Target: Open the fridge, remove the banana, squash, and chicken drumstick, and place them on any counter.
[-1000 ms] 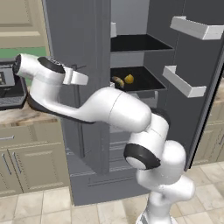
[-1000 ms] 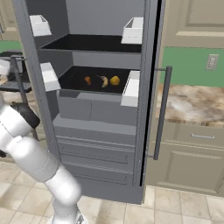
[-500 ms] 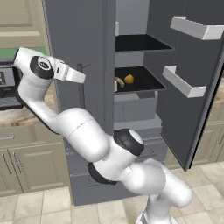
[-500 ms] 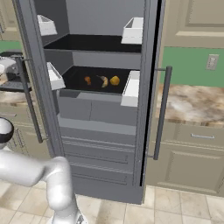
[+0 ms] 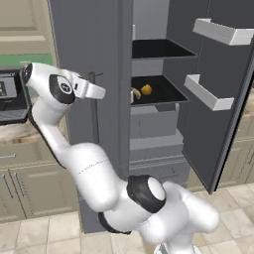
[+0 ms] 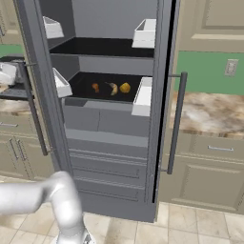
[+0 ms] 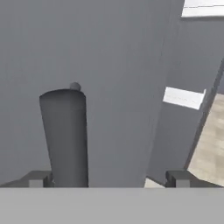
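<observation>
I'm looking into a kitchen with beige panelled cabinets, a green wall strip and pale floor tiles. The mottled stone counter point(image 6: 209, 114) runs to the right of the fridge point(image 6: 114, 114), and another stretch of it sits on the left below a dark appliance point(image 5: 10, 96).

The fridge is matte grey and both upper doors stand open, white bins point(image 5: 208, 92) on their inner faces. On the lower black shelf point(image 6: 86, 93) I see three small things in a row: the brown drumstick point(image 6: 96, 87) on the left, the curved yellow banana point(image 6: 113, 88) with dark tips in the middle, and the round yellow squash point(image 6: 125, 87) on the right. They lie near one another but apart. Two drawers close off the bottom of the fridge.

My gripper point(image 7: 109, 177) has its jaws spread wide, holding nothing. One fingertip is just beside the end of the left door's handle point(image 7: 65, 135); I can't tell if they touch.
</observation>
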You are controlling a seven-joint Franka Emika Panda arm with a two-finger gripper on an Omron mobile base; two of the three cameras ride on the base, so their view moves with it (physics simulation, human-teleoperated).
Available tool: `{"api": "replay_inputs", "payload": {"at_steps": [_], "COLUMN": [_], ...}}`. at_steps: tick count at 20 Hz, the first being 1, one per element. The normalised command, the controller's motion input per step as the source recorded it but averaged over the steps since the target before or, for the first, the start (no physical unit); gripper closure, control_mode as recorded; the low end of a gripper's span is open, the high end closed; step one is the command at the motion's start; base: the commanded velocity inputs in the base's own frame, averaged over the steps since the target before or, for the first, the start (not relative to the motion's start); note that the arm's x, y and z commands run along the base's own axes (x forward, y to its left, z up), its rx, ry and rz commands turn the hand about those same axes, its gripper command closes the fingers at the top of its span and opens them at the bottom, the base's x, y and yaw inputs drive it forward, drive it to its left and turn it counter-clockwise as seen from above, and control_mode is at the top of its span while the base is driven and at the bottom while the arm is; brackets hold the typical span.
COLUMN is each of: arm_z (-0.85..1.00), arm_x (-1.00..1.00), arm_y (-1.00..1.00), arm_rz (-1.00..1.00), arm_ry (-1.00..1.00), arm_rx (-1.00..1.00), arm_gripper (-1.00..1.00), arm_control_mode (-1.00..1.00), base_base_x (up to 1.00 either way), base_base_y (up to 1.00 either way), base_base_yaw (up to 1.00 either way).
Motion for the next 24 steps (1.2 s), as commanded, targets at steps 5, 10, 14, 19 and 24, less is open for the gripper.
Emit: {"api": "replay_inputs", "payload": {"at_steps": [5,10,14,19,24], "arm_z": [-0.31,-0.03,0.16,0.3,0.93], "arm_x": [-1.0,-1.0,-1.0,-1.0,-1.0], "arm_y": [-0.37,0.33,0.62,0.68,0.03], "arm_rz": [0.47,0.16,-0.13,-0.25,-0.12], "arm_ry": [-0.28,-0.31,-0.1,-0.05,0.13], "arm_rx": [-0.03,-0.05,0.0,0.0,0.0], "arm_gripper": [-1.0,-1.0,-1.0,-1.0,-1.0], "arm_control_mode": [-1.0,-1.0,-1.0,-1.0,-1.0], "base_base_x": [0.0,0.0,0.0,0.0,0.0], "base_base_y": [0.0,0.0,0.0,0.0,0.0], "base_base_yaw": [0.0,0.0,0.0,0.0,0.0]}}
